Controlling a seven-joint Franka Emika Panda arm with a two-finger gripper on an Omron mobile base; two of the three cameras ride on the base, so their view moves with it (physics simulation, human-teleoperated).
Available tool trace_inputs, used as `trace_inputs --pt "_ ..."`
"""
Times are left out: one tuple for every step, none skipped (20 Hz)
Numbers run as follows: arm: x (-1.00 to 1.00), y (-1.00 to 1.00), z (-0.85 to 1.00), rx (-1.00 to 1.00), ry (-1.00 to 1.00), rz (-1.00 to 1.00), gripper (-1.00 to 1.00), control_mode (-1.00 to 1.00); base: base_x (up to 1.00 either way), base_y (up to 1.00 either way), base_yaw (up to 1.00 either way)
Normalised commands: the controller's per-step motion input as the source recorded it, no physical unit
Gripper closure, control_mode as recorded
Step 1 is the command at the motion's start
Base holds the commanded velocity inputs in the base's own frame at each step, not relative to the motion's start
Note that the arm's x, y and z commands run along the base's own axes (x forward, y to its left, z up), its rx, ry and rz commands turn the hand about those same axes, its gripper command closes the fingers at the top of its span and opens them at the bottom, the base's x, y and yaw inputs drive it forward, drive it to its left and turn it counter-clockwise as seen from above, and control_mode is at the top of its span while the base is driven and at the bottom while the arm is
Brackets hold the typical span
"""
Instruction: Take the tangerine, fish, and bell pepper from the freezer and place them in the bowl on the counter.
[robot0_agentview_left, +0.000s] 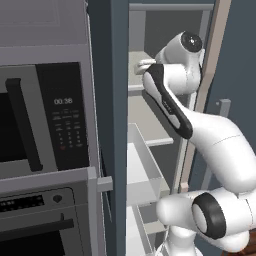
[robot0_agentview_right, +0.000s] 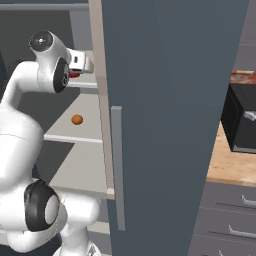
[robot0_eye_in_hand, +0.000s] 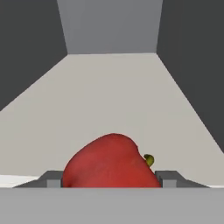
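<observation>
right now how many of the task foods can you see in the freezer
2: the bell pepper on an upper shelf between the jaws, and the tangerine on the shelf below. The fish may be hidden.

**Colours in the freezer scene**

The bell pepper (robot0_eye_in_hand: 111, 162) is glossy red with a small yellow-green stem. The tangerine (robot0_agentview_right: 77, 119) is plain orange. The freezer (robot0_agentview_right: 170, 100) is dark blue-grey outside, its shelves pale grey. The counter (robot0_agentview_right: 231, 167) is speckled beige-orange. The microwave (robot0_agentview_left: 45, 117) is black-fronted.

Pale grey freezer shelf (robot0_eye_in_hand: 109, 100) bearing the red bell pepper (robot0_eye_in_hand: 109, 162), lower shelf (robot0_agentview_right: 75, 131) carrying the tangerine (robot0_agentview_right: 77, 119)
</observation>
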Motion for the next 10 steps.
trace_inputs --pt "-0.86 0.00 0.09 0.00 0.00 0.00 1.00 -1.00 0.00 0.00 0.00" --pt "-0.94 0.00 0.00 0.00 0.01 0.00 1.00 -1.00 0.00 0.00 0.00" --pt "-0.90 0.00 0.00 0.00 0.04 0.00 1.00 -1.00 0.00 0.00 0.00" --pt "-0.92 0.00 0.00 0.00 0.07 0.00 1.00 -1.00 0.00 0.00 0.00" --pt "-0.92 0.00 0.00 0.00 0.09 0.00 1.00 -1.00 0.00 0.00 0.00" --pt "-0.95 0.00 0.00 0.00 0.11 0.00 1.00 -1.00 0.00 0.00 0.00" --pt "-0.99 0.00 0.00 0.00 0.13 0.00 1.00 -1.00 0.00 0.00 0.00" --pt "-1.00 0.00 0.00 0.00 0.13 0.00 1.00 -1.00 0.00 0.00 0.00" --pt "-0.99 -0.03 0.00 0.00 0.12 0.00 1.00 -1.00 0.00 0.00 0.00" --pt "-1.00 -0.11 0.00 0.00 0.10 0.00 1.00 -1.00 0.00 0.00 0.00"
